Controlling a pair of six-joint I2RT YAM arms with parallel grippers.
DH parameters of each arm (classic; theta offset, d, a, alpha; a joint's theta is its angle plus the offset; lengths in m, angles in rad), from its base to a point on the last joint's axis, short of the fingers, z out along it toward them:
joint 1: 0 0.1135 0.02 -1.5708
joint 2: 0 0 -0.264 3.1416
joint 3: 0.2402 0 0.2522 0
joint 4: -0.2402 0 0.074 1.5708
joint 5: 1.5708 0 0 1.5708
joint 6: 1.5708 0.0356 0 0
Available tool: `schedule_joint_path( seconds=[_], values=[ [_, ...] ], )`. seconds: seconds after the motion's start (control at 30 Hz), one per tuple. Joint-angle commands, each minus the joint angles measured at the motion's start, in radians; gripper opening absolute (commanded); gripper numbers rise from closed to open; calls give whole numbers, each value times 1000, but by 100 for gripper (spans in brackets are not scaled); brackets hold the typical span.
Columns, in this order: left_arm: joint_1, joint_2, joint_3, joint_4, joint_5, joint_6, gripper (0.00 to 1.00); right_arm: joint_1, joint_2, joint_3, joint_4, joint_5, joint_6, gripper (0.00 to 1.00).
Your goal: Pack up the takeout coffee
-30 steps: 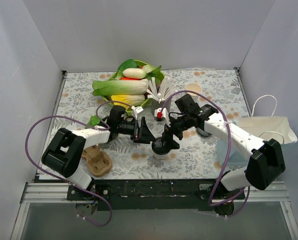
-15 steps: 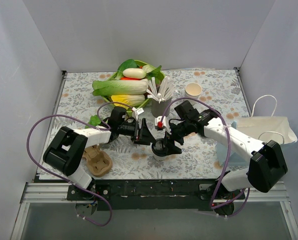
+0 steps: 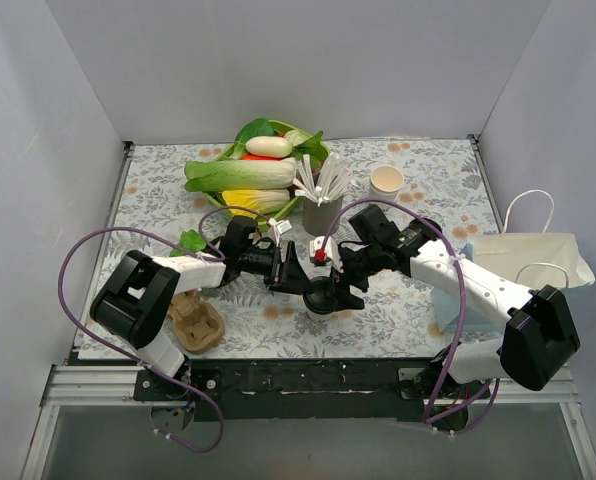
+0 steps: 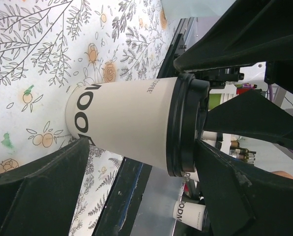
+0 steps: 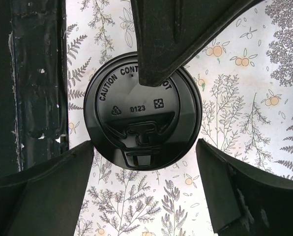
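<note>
The takeout coffee [image 3: 326, 296] stands upright at the centre front of the bench [image 3: 408, 310], between the two wrists. Its cup is smooth cream-white paper with a tapering wall. It carries large dark block letters near the base, only partly legible, and a small "COFFEE" by the rim. A round, glossy black plastic lid [image 5: 142, 110] sits on the rim, moulded with a sip spout. It is embossed "CAUTION CONT…", the rest covered, plus "0123" and a recycling mark.

The left fingers [image 4: 38, 191], matte black wedges, are spread wide, with the cup lying between them. That arm reaches in low from the left. The right fingers [image 5: 38, 182] are also spread, flanking the lid from above, with the wrist bent down over it.

The bench cloth is white, printed with leaves and orange blossoms. A grey metal cup of white straws [image 3: 321, 210] stands just behind.
</note>
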State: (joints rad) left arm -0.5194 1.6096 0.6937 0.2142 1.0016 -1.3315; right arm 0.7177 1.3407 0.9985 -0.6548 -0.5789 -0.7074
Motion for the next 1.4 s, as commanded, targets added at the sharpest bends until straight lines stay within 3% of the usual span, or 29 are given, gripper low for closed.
schedule_joint_path(
  seconds=[0.0,0.37,0.6,0.8,0.97,1.37],
  values=[
    [-4,18,-2,-29,-6,45,85,5,-6,15,27,4,23,92],
    [13,26,9,60,15,-32,85,0,38,65,-19,-27,52,91],
    [15,52,27,31,8,-23,85,-32,52,101,-38,-22,136,98],
    [15,55,13,25,0,-17,84,-155,98,137,-86,-162,252,98],
    [15,56,4,14,-9,-9,84,-253,164,114,-25,-329,423,98],
    [21,104,12,37,-4,-49,84,-279,255,49,119,-453,621,98]
  ],
)
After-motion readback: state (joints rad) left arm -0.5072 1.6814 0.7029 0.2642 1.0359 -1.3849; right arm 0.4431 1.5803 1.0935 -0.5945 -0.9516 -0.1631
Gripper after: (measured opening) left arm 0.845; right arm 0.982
